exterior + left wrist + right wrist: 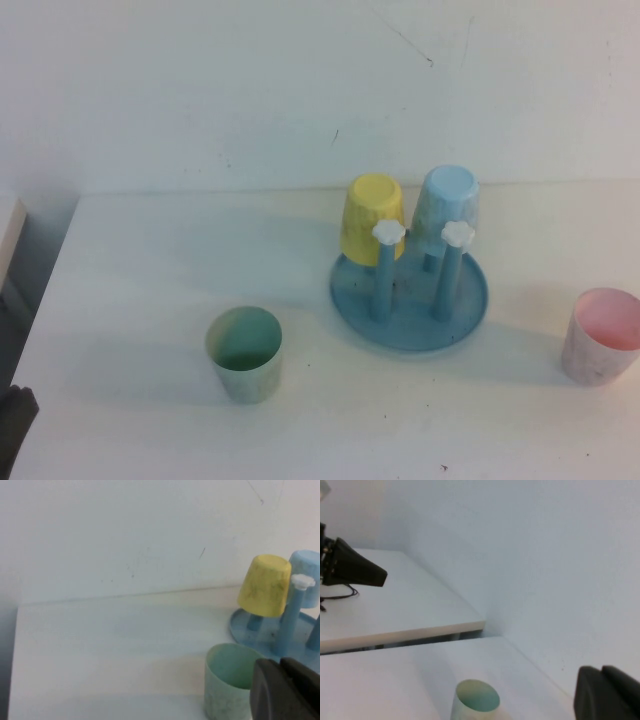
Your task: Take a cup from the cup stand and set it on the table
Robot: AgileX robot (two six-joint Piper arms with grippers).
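The pale pink cup (600,338) stands upright on the white table (150,300) at the right, apart from the cup stand. The blue cup stand (400,335) sits mid-table with two bare pegs topped by white knobs (388,232). A yellow cup (372,217) and a light blue cup (447,205) hang upside down on its far pegs. My left gripper (280,664) is shut and empty, well to the left of a green cup (230,680), with the stand (250,630) behind. My right gripper (600,670) is shut and empty, raised above the table. Only my left gripper shows in the high view.
A pale green cup (244,353) stands upright left of the stand; it also shows in the right wrist view (476,700). My left gripper shows at the table's front left corner. The black device (352,570) in the right wrist view is my left gripper, held in the air. The wall runs behind the table.
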